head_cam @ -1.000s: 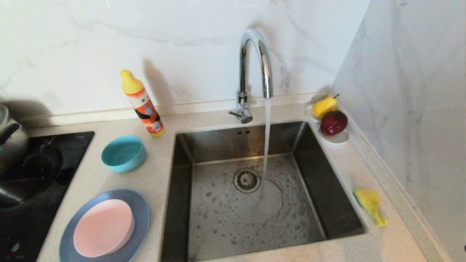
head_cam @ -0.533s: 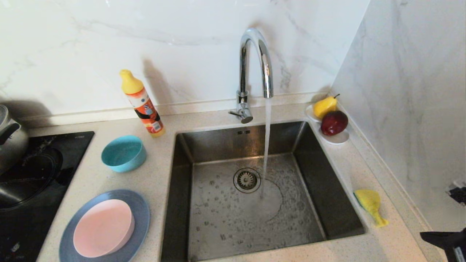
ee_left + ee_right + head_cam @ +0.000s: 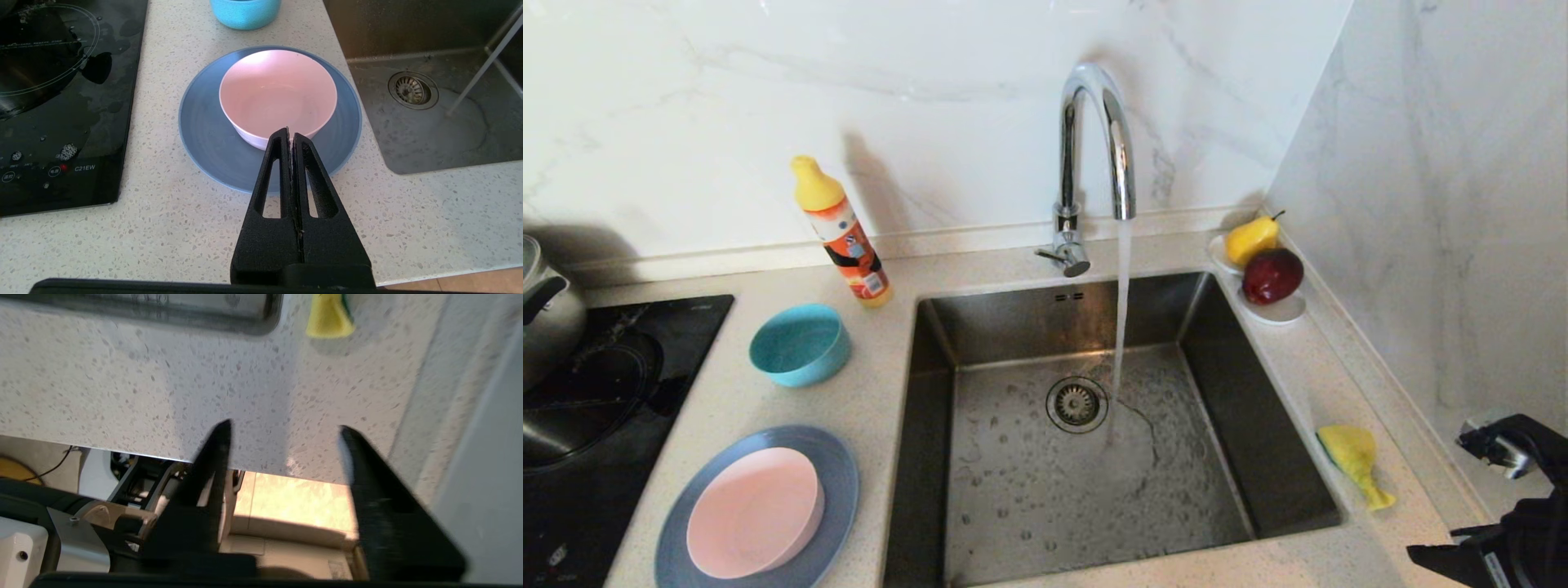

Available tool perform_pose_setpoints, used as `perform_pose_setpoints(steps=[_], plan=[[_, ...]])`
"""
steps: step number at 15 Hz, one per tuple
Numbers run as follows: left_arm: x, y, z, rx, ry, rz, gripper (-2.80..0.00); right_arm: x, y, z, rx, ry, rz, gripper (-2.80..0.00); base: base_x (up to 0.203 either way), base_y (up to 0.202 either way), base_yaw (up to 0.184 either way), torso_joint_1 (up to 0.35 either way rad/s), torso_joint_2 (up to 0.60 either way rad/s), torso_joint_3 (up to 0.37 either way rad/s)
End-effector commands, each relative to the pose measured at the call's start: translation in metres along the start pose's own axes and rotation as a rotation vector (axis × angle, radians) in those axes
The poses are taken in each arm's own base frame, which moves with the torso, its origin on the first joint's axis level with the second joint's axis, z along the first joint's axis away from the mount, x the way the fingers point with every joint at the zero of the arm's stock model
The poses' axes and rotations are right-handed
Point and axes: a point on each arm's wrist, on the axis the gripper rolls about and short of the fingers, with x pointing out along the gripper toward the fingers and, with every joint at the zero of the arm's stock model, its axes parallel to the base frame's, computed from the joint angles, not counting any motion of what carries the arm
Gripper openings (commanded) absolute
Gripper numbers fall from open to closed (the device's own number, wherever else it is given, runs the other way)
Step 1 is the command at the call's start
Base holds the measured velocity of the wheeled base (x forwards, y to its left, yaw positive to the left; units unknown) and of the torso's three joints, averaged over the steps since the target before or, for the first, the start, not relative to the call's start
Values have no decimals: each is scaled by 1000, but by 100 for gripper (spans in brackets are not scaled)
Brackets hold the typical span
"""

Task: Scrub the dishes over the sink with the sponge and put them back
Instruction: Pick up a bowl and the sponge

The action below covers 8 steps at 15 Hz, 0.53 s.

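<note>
A square basin of brushed stainless steel, the sink (image 3: pixel 1258 441), is set into a pale speckled stone desk (image 3: pixel 882 359). A thin stream of water is poured from the curved chrome tap (image 3: pixel 1094 147) onto the wet floor beside the round perforated drain strainer (image 3: pixel 1076 403). On the desk to the robot's left of the sink, the wide flat grey-blue plate (image 3: pixel 837 474) is laid with the smooth pale pink bowl (image 3: pixel 754 512) standing in it; the smaller round teal bowl (image 3: pixel 800 344) is placed apart, farther back. The yellow sponge (image 3: pixel 1354 459), irregular and tapering, with a green face seen at one edge, is lain on the narrow strip of desk between the sink's right rim and the marble wall. The right gripper (image 3: pixel 284 428) is held over the desk's front edge, short of the sponge, its black wedge-shaped fingers spread apart with nothing between them. The left gripper (image 3: pixel 291 132) is held up in front of the plate, its fingers pressed together, empty.
</note>
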Motion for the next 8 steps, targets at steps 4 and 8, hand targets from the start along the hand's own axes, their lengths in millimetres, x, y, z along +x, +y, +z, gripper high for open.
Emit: perform_pose_setpoints(steps=[4, 8], plan=[[0, 0, 0, 1, 3, 1, -280, 33, -2, 4, 14, 38, 0, 0, 0, 0, 0, 0, 0, 0], [0, 0, 0, 0, 3, 0, -280, 56, -4, 8, 16, 44, -2, 0, 0, 0, 0, 0, 0, 0]])
